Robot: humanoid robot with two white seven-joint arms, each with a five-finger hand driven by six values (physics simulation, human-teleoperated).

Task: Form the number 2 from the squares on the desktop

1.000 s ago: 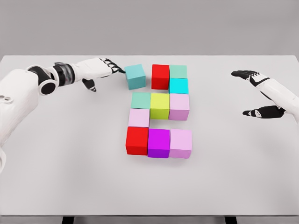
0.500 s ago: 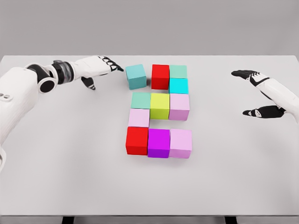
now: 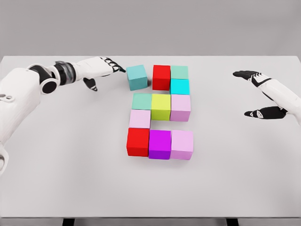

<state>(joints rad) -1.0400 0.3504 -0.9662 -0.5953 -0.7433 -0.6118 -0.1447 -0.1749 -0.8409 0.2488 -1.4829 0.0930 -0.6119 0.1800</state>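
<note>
Teal, the loose cube (image 3: 137, 77) sits just left of the red cube (image 3: 161, 77) at the top of the figure, turned a little askew, with a thin gap between them. That red cube heads a top row with a pale green cube (image 3: 179, 72) to its right and a cyan cube (image 3: 179, 86) below the pale green one; below the red cube run the middle row, a pink link cube and the bottom row, all packed tight on the white table (image 3: 70, 165). The left hand (image 3: 101, 70) hovers just left of the teal cube, fingers spread and holding nothing; whether a fingertip touches the cube is hard to tell. The right hand (image 3: 263, 96) hangs open well right of the red cube. The step looks like closing the top row: the next move calls for a short push rightward, squaring the teal cube flush against the red.
</note>
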